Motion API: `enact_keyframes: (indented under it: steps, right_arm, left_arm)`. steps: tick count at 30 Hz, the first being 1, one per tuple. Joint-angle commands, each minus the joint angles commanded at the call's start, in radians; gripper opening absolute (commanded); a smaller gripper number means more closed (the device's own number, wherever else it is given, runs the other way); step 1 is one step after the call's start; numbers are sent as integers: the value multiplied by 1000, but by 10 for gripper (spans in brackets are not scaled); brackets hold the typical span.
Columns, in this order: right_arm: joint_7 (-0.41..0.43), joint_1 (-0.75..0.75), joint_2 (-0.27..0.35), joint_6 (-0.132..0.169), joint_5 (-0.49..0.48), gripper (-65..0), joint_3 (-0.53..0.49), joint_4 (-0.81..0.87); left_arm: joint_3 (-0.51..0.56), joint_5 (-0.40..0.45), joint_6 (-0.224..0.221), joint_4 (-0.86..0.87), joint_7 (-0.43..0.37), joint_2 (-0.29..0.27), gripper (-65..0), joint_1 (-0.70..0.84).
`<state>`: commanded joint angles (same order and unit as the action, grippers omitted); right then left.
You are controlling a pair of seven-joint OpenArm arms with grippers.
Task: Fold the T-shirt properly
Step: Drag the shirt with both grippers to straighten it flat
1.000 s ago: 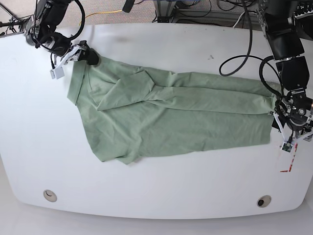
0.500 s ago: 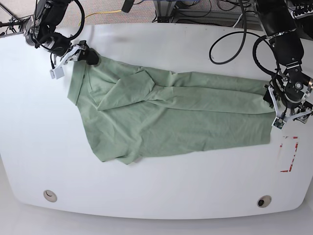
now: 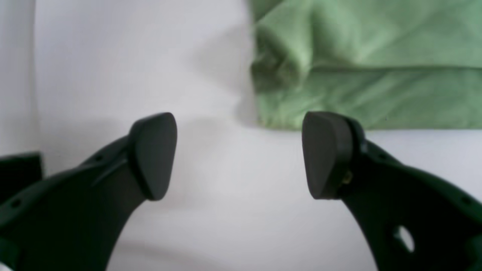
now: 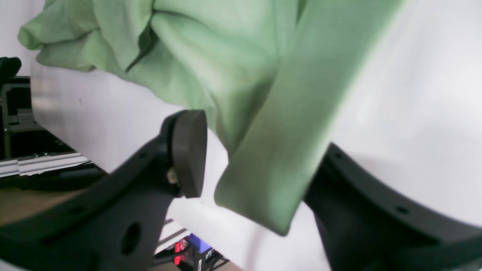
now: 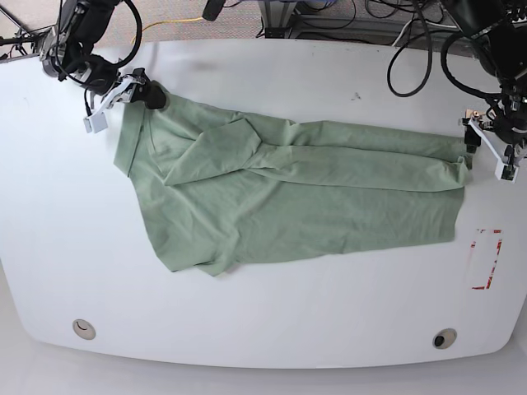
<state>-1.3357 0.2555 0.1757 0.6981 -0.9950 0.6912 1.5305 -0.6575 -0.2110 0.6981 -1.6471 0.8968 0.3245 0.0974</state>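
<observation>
While the T-shirt (image 5: 288, 197) lies half-folded across the table's (image 5: 247, 321) middle, the right gripper (image 4: 248, 165) straddles its far-corner collar edge unclamped; the left gripper (image 3: 239, 154), spread at the hem corner, may snag one layer.

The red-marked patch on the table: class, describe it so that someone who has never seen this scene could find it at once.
Start from the white table and find the pale green T-shirt spread across its middle. Follow the shirt's hem end, the one nearest the left gripper, and look just past its lower corner. The red-marked patch is a small upright rectangle edged in red, the only red thing on the tabletop.
</observation>
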Motion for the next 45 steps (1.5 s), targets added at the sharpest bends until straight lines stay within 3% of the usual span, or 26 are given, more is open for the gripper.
enact_keyframes:
  steps: [5, 33, 40, 43, 45]
  right_arm:
    - [0, -8, 0, 0, 6, -358, 3, 0]
    - [0, 3, 2, 0, 3, -358, 6, 0]
    - [0, 9, 2, 0, 3, -358, 6, 0]
    - [0, 14, 0, 0, 3, -358, 6, 0]
    - [0, 9, 0, 0, 5, -358, 6, 0]
  left_arm:
    - [-18, -63, 0, 71, 0, 11, -164, 9]
    - [28, -61, 0, 288, -5, 28, -168, -94]
    - [31, -60, 0, 301, -5, 28, -283, -91]
    - [31, -60, 0, 341, -5, 28, -392, -95]
    - [31, -60, 0, 371, -5, 28, -506, -98]
